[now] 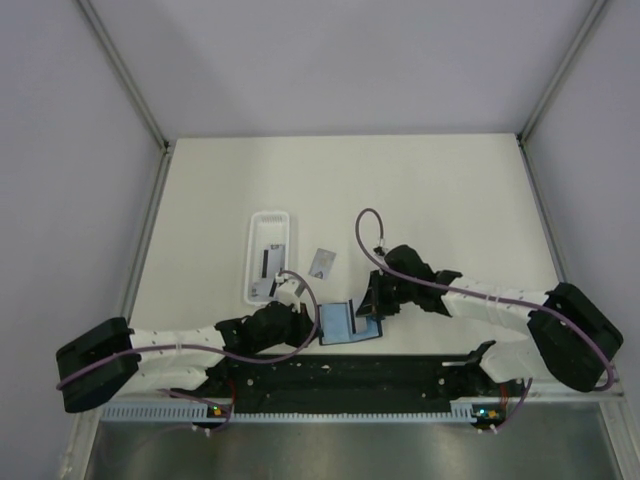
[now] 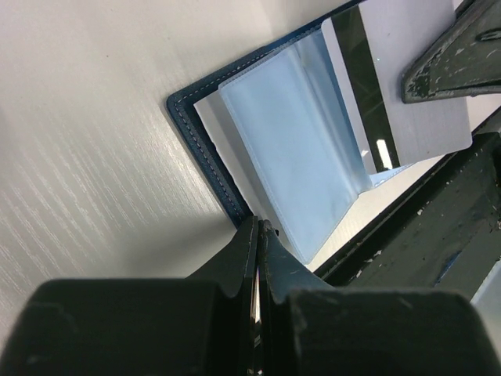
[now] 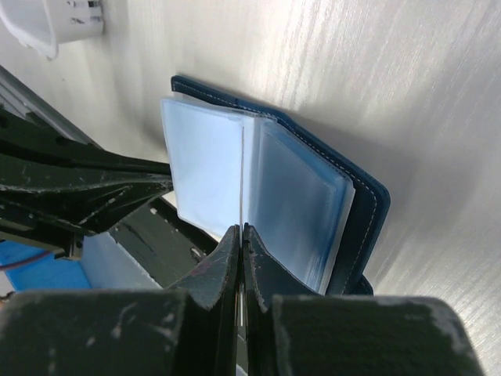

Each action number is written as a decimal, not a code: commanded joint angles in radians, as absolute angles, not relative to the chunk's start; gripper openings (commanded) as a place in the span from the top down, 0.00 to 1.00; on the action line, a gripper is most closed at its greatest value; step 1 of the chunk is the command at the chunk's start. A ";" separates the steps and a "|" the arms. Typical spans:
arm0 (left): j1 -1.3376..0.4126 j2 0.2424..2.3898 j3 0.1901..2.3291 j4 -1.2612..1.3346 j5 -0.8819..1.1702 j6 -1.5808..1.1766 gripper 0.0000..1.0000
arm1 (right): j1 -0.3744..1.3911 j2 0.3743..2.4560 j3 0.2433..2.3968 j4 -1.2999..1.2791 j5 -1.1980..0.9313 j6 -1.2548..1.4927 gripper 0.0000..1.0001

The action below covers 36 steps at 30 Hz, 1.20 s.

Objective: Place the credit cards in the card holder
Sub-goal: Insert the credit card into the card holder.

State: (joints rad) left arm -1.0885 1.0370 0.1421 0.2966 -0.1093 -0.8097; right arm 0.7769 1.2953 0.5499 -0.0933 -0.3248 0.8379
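The card holder [image 1: 345, 322] lies open near the front edge, navy outside with pale blue plastic sleeves inside [image 2: 297, 141] [image 3: 313, 204]. My left gripper [image 1: 308, 322] [image 2: 258, 225] is shut on the holder's left edge. My right gripper [image 1: 372, 305] [image 3: 241, 229] is shut on a white credit card with a black stripe [image 2: 415, 94]. It holds the card on edge [image 3: 241, 180] right at the open sleeves. Another credit card [image 1: 322, 262] lies loose on the table behind the holder.
A long white tray [image 1: 268, 215] with more cards in it stands behind and to the left of the holder; its corner shows in the right wrist view [image 3: 47, 23]. A black rail [image 1: 340, 378] runs along the front edge just below the holder.
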 commanded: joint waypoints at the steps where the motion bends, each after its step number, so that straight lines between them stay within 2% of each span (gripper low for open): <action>1: -1.095 1.063 0.135 0.235 -0.124 -0.798 1.00 | 0.762 1.324 0.535 -0.055 -0.393 0.805 1.00; 36: -1.094 1.083 0.138 0.236 -0.130 -0.795 1.00 | 0.742 1.451 0.482 0.130 -0.483 0.847 1.00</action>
State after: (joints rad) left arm -1.0893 1.0569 0.1459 0.3138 -0.1127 -0.8101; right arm 0.7540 1.4296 0.4969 0.0818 -0.4728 0.8417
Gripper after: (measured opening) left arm 0.030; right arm 0.006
